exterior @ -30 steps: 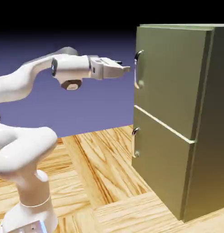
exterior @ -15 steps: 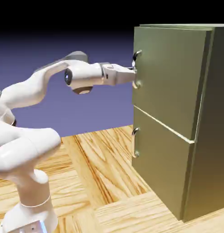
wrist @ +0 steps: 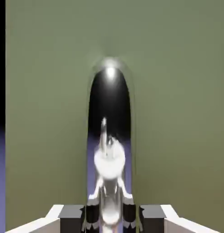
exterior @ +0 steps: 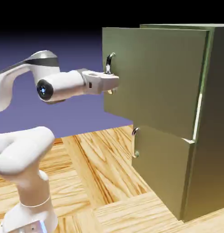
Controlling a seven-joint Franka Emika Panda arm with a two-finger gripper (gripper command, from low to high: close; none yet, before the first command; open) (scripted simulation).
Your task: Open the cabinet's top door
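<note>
The olive-green cabinet (exterior: pixel 209 118) stands at the exterior view's right. Its top door (exterior: pixel 154 77) is swung partly out toward the arm, with a gap showing along its hinge side. My gripper (exterior: pixel 111 81) is shut on the top door's curved silver handle (exterior: pixel 109 63), reaching in level from the left. In the hand view the handle (wrist: pixel 110 150) rises shiny between the two grey fingertips (wrist: pixel 72 213), with the green door panel (wrist: pixel 177 91) filling the picture behind it. The lower door (exterior: pixel 161 168) stays flat against the cabinet.
The lower door's small silver handle (exterior: pixel 134 142) sits below the open panel. The cabinet stands on a wooden floor. The arm's white base (exterior: pixel 27 200) rises at the lower left.
The gripper went from open and short of the handle to shut on it. It then drew back to the left, and the top door swung out with it.
</note>
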